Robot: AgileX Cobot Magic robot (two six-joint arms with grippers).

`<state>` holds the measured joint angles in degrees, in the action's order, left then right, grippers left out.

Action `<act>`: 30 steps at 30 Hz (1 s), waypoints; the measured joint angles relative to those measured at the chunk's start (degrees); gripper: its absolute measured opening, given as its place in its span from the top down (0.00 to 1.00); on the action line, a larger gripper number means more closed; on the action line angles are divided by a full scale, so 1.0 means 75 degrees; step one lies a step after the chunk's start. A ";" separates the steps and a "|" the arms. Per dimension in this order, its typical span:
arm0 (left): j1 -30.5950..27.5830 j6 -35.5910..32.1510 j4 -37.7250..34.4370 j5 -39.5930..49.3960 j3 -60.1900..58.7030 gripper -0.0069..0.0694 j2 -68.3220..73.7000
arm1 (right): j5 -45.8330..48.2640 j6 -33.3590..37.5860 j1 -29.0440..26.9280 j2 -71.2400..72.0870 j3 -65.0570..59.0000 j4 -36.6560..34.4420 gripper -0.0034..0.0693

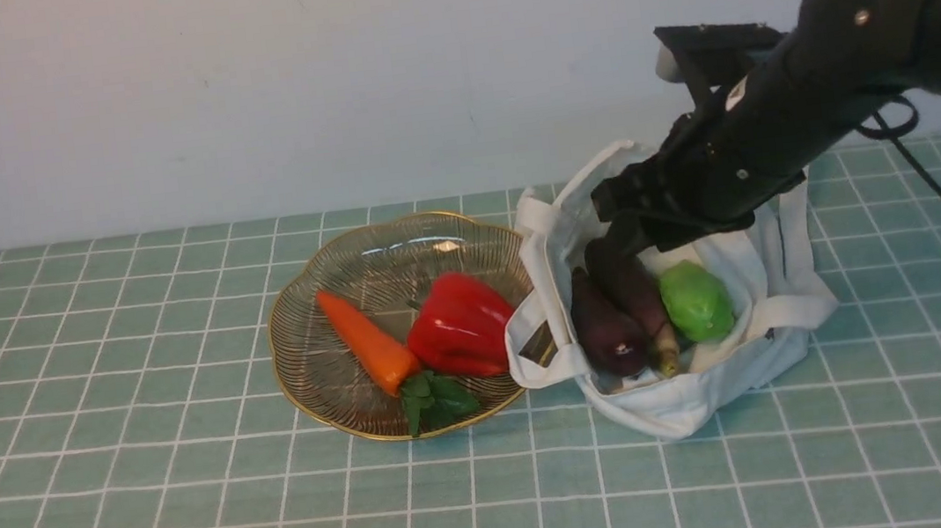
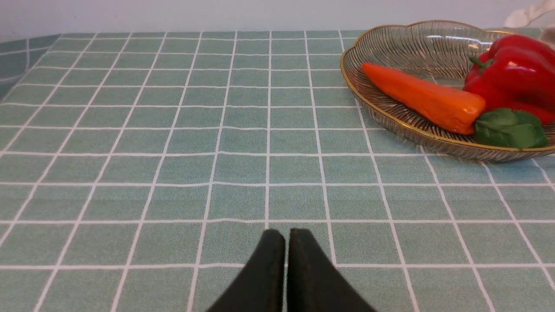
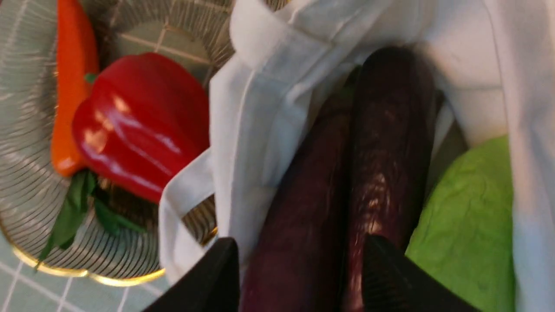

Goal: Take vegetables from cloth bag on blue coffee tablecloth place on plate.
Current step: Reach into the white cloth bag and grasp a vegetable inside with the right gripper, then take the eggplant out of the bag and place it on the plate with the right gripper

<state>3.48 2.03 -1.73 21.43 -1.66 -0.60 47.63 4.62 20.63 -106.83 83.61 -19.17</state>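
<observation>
The white cloth bag point(image 1: 690, 398) lies open on the blue coffee tablecloth point(image 1: 149, 478), right of the plate point(image 1: 308, 389). Inside it two dark purple eggplants point(image 1: 606, 324) point(image 1: 635, 289) lie side by side, with a light green pepper point(image 1: 696, 300) to their right. My right gripper point(image 1: 622, 233) reaches down into the bag's mouth over the far ends of the eggplants. In the right wrist view the gripper point(image 3: 300, 242) is open, its fingers spread over both eggplants point(image 3: 303, 195) point(image 3: 390, 130), with the green pepper point(image 3: 468, 208) beside them. My left gripper point(image 2: 286, 234) is shut and empty, low over the cloth.
On the gold-rimmed glass plate lie an orange carrot point(image 1: 366, 340) with green leaves and a red bell pepper point(image 1: 462, 325). One bag strap point(image 1: 538, 354) hangs over the plate's right edge. A pale wall runs behind the table.
</observation>
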 joint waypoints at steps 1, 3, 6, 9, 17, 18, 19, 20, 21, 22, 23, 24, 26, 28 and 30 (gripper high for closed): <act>0.0000 0.0000 0.0000 0.0000 0.0000 0.91 0.0000 | -0.0066 0.0000 0.0000 -0.0177 0.0069 0.0039 0.42; 0.0000 0.0000 0.0000 0.0000 0.0000 0.91 0.0000 | -0.0213 0.0000 0.0002 -0.0584 0.0279 0.0224 0.37; 0.0000 0.0000 0.0000 0.0000 0.0000 0.91 0.0000 | -0.0305 -0.0025 0.0002 -0.1227 0.0560 0.0740 0.33; 0.0000 0.0000 0.0000 0.0000 0.0000 0.91 0.0000 | -0.0372 -0.0069 0.0002 -0.1638 0.0719 0.1049 0.32; 0.0000 0.0000 0.0000 0.0000 0.0000 0.91 0.0000 | -0.0664 -0.0094 0.0002 -0.2060 0.0836 0.1151 0.33; 0.0000 0.0000 0.0000 0.0000 0.0000 0.91 0.0000 | -0.0664 -0.0094 0.0002 -0.2060 0.0836 0.1151 0.37; 0.0000 0.0000 0.0000 0.0000 0.0000 0.91 0.0000 | -0.0657 -0.0103 0.0002 -0.2060 0.0836 0.1151 0.41; 0.0000 0.0000 0.0000 0.0000 0.0000 0.91 0.0000 | -0.0647 -0.0112 0.0002 -0.2060 0.0836 0.1157 0.45; 0.0000 0.0000 0.0000 0.0000 0.0000 0.91 0.0000 | -0.0626 -0.0123 0.0002 -0.2060 0.0836 0.1157 0.47; 0.0000 0.0000 0.0000 0.0000 0.0000 0.91 0.0000 | -0.0615 -0.0123 0.0002 -0.2060 0.0836 0.1157 0.47; 0.0000 0.0000 0.0000 0.0000 0.0000 0.91 0.0000 | -0.0584 -0.0123 0.0002 -0.2052 0.0836 0.1160 0.47; 0.0000 0.0000 0.0000 0.0000 0.0000 0.91 0.0000 | -0.0572 -0.0123 0.0002 -0.2052 0.0836 0.1167 0.47; 0.0000 0.0000 0.0000 0.0000 0.0000 0.91 0.0000 | -0.0483 -0.0123 0.0002 -0.1980 0.0836 0.1169 0.47; 0.0000 0.0000 0.0000 0.0000 0.0000 0.91 0.0000 | -0.0285 -0.0123 0.0009 -0.1733 0.0815 0.1184 0.47; 0.0000 0.0000 0.0000 0.0000 0.0000 0.91 0.0000 | -0.0113 -0.0125 0.0009 -0.1461 0.0809 0.1184 0.47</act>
<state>3.48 2.03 -1.73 21.43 -1.66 -0.60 46.79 3.69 20.70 -117.79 89.68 -10.29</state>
